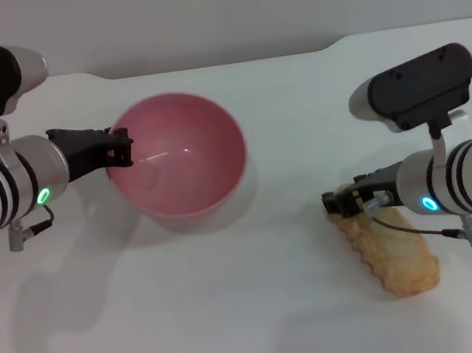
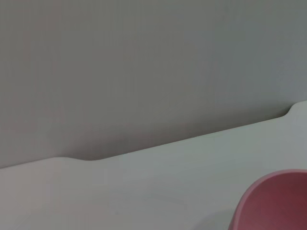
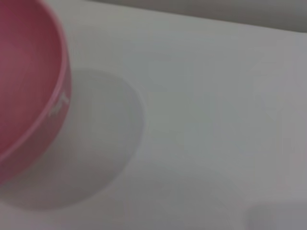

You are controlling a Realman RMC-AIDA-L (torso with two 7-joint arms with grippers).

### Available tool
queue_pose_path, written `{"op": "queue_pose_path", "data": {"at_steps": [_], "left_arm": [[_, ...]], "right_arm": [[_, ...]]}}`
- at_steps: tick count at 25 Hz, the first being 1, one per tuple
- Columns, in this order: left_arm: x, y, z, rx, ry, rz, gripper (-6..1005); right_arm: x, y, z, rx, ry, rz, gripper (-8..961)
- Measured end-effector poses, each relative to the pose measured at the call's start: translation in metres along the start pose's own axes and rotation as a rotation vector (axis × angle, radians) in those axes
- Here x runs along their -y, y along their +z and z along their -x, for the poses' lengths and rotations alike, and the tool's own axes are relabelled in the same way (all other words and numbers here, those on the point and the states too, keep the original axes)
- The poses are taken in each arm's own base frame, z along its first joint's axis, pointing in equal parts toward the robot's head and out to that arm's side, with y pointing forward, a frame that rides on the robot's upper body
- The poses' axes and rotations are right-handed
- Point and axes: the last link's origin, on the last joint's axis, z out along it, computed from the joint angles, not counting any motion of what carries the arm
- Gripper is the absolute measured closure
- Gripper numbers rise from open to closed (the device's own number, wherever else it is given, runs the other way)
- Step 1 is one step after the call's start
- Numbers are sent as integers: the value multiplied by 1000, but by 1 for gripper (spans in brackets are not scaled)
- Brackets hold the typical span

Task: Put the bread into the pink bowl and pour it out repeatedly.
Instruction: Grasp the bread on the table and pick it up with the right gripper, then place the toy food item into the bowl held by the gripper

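Head view: the pink bowl [image 1: 176, 154] stands upright on the white table [image 1: 237, 316], its hollow holding nothing. The left gripper [image 1: 119, 148] reaches in from the robot's left and grips the bowl's near-left rim, its black fingers clamped across the wall, one tip inside and one outside. The bread [image 1: 390, 256] lies flat on the table well apart from the bowl, toward the robot's right, pale tan face up with its scalloped golden edge visible, its long axis running diagonally. The right gripper [image 1: 344, 201] sits at the end of the loaf nearest the bowl, touching or just over it; whether its fingers are spread or closed around the bread cannot be told, since the wrist hides them. Left wrist view: a curved part of the bowl's rim [image 2: 273, 201] shows at one corner, with bare table beyond. Right wrist view: the bowl's outer wall [image 3: 29, 96] and its shadow on the table.
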Motion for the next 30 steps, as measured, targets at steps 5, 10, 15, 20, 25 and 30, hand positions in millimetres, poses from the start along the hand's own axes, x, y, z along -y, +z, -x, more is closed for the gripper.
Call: {"op": "queue_pose_path", "data": {"at_steps": [5,10,15,20,25,30], "left_arm": [[-1,0,-1,-1,3,3,946],[-2,0,0,4,6,6,946],[-3,1,1,9,6,7,946],[-2,1,2,10,6,7,947],[-4,4,2,17,10,11,947],[-13,10,3,31,15,35,947]], "right_arm": [[-2,4,-5,-18,-61,-1,437],[-1,1,-3,-5,-65,-6,477],[-5,-14,9,40,-97,-14,503],[-7,-37,31,112,-127,-28,537],[-17,-57,50,178,-154,-12,612],[-33,-79,76,264,-213,3,649]]}}
